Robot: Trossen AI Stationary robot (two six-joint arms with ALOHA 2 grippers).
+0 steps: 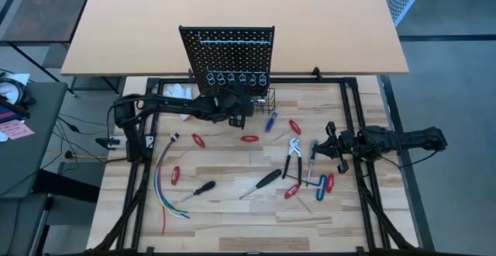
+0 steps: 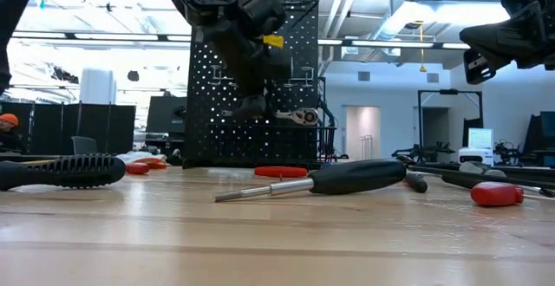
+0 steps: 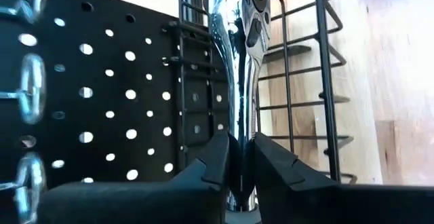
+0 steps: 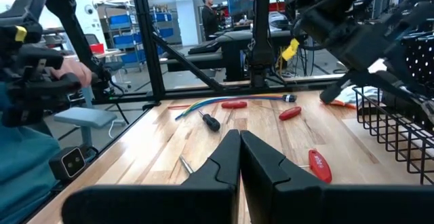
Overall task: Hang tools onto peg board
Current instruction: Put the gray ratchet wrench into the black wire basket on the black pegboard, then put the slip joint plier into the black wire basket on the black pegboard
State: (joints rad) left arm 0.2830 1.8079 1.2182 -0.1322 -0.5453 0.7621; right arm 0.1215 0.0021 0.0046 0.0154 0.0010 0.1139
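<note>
The black peg board (image 1: 229,50) stands upright at the table's far side, with a row of metal rings (image 1: 236,78) and a wire basket (image 1: 267,97) at its lower right. My left gripper (image 1: 240,116) is in front of the board, beside the basket (image 3: 319,81), shut on a chrome ratchet wrench (image 3: 237,81). My right gripper (image 1: 333,142) is shut and empty above the table's right side. Red-handled screwdrivers (image 1: 249,139), pliers (image 1: 293,153), a black screwdriver (image 1: 263,182) and T-shaped keys (image 1: 322,185) lie flat on the table. My left gripper pinches the ratchet's chrome handle (image 3: 239,149) between its two fingers (image 3: 217,159), at the end away from the head. The fingers slant down from the table's left and lie along the handle. The ratchet is lifted clear, roughly level, its head (image 2: 303,115) toward the basket.
A bundle of coloured wires (image 1: 163,182) lies at the table's left and a white glove (image 1: 177,91) left of the board. A blue-handled screwdriver (image 1: 270,121) lies just in front of the basket. People show in the room beyond the table.
</note>
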